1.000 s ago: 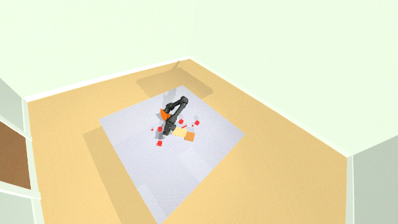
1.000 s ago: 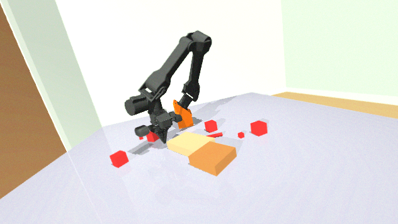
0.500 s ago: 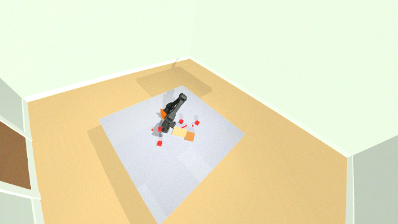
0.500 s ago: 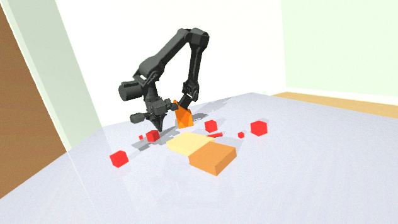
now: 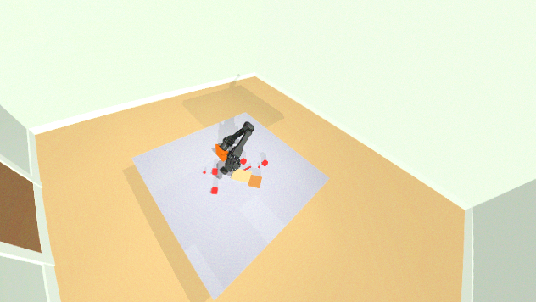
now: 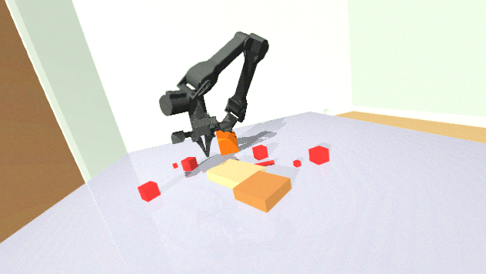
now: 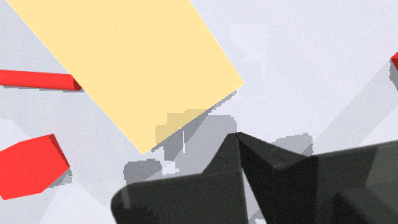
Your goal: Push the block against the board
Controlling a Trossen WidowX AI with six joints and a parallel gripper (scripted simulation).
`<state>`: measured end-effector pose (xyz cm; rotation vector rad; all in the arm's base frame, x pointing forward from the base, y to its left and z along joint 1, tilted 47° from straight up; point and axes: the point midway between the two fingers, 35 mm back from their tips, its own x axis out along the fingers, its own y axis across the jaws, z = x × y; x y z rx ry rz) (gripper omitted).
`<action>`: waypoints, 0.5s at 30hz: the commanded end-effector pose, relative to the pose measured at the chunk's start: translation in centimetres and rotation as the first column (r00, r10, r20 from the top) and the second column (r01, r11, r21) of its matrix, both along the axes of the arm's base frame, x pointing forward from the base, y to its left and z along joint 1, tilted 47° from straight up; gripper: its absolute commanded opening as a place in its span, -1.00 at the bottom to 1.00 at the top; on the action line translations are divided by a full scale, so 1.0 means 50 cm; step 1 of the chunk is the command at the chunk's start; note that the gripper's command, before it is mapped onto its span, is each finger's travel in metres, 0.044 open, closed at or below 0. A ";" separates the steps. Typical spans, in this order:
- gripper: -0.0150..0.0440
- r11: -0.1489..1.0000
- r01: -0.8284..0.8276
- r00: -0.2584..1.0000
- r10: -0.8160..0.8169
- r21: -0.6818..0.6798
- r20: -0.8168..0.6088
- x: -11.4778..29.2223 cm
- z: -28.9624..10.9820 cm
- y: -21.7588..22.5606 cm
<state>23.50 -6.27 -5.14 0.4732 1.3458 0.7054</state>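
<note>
The pale yellow board (image 5: 242, 176) (image 6: 233, 171) (image 7: 135, 65) lies flat on the table. The orange square block (image 5: 254, 181) (image 6: 263, 185) lies flat at the board's far end from the gripper, with one side against that end in the top and exterior views. Whether a thin gap is left there, and whether the near edges are exactly even, I cannot tell. On its far side the board reaches a little past the block. My gripper (image 6: 208, 155) (image 7: 234, 139) is shut and empty, its tips just off the board's free end, apart from it and seemingly above the table. The block is out of the wrist view.
A red rod (image 6: 266, 163) (image 7: 40, 80) lies close beside the board's far long side. Several red cubes stand around, one (image 6: 260, 152) behind the board and one (image 6: 189, 164) left of the gripper. An orange angular shape (image 5: 221, 153) (image 6: 228, 143) is by the arm's base.
</note>
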 end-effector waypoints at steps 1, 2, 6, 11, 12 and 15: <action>-0.49 0.996 0.084 0.992 -0.083 0.011 -0.090 0.006 0.020 0.022; -0.49 0.994 0.109 0.988 -0.107 0.011 -0.114 0.008 0.026 0.027; -0.49 0.979 0.205 0.957 -0.199 0.004 -0.210 0.019 0.050 0.048; -0.49 0.948 0.319 0.895 -0.307 -0.016 -0.325 0.029 0.080 0.076; -0.49 0.940 0.341 0.879 -0.327 -0.021 -0.348 0.030 0.086 0.082; -0.49 0.913 0.405 0.826 -0.384 -0.040 -0.413 0.034 0.103 0.100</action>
